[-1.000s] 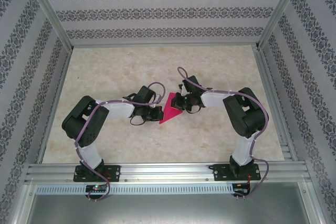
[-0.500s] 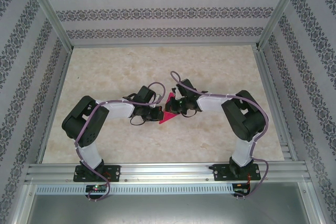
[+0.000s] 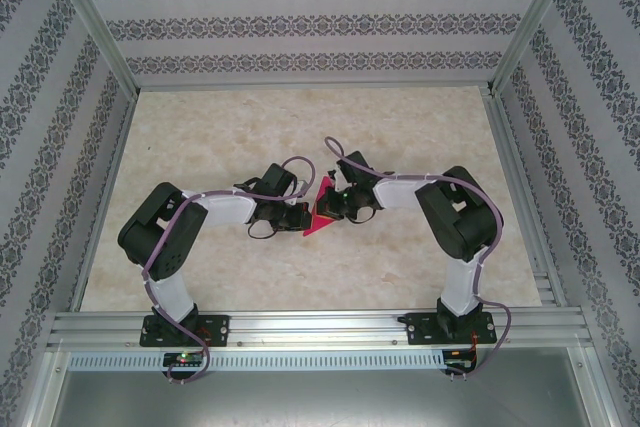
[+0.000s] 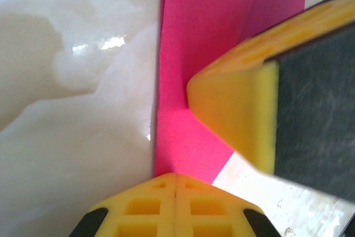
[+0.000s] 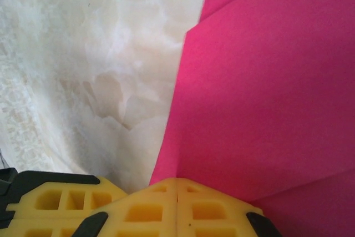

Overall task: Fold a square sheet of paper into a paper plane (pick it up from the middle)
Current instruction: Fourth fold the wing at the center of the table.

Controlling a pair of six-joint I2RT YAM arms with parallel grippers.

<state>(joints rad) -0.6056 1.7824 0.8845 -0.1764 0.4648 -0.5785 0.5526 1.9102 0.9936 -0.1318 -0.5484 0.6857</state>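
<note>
Left gripper (image 3: pixel 300 215) pinched on the pink paper (image 3: pixel 319 215), right gripper shut and sliding over it, mid-bench.
I'm seeing the left gripper's fingers pressed fully together on the paper's left edge. The right gripper is shut too, sliding over the paper to press the fold, one of its fingers just beside mine in the left wrist view. The paper is a folded triangle over the bench (image 3: pixel 400 117). Its long axis runs near-to-far, narrow tip pointing toward the arm bases.
</note>
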